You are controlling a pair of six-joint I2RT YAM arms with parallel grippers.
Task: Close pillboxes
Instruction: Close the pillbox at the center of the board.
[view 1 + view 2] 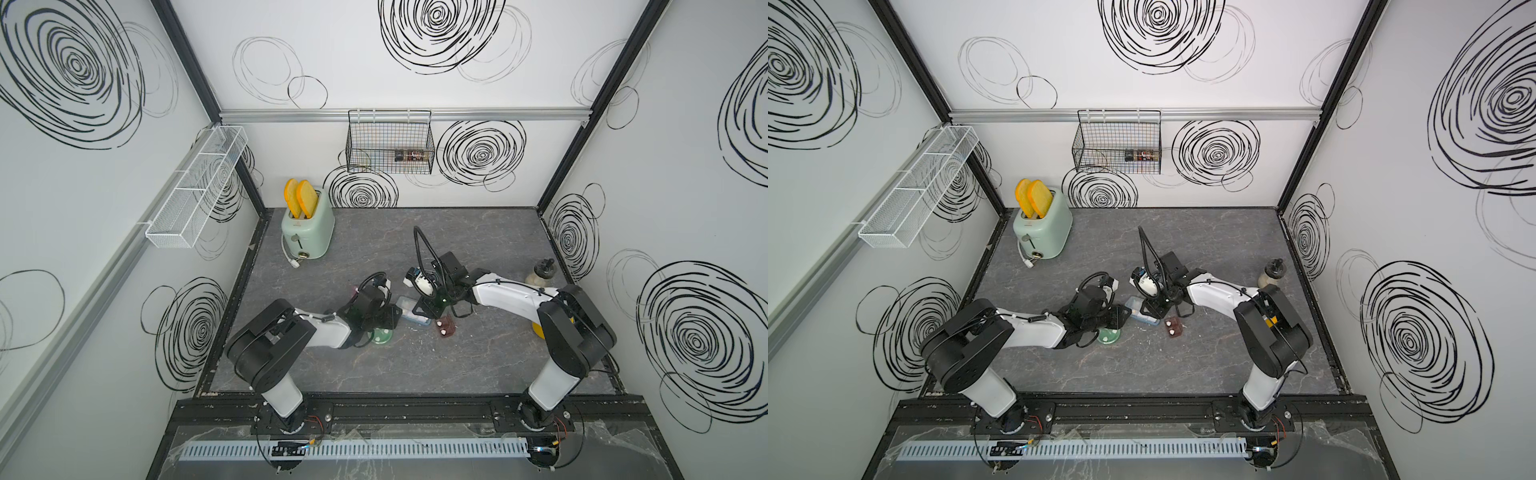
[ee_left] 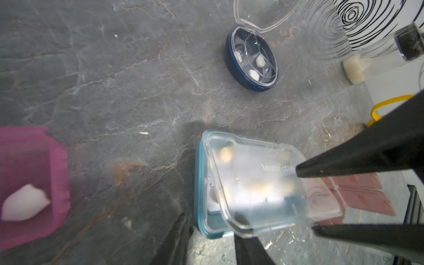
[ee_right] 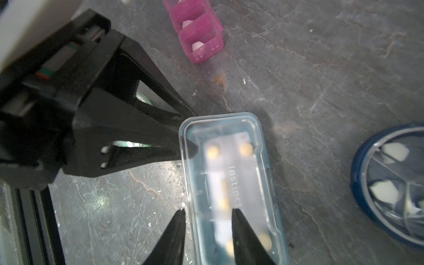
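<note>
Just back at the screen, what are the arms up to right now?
The work is on the blue pillbox in the middle. The left gripper sits at one short end, the right gripper over its clear lid, jaws of both slightly apart. The lid is still partly raised, tilted up off the blue base. The pink pillbox, the round dark-blue pillbox and the small brown pillbox lie open, pills showing.
</note>
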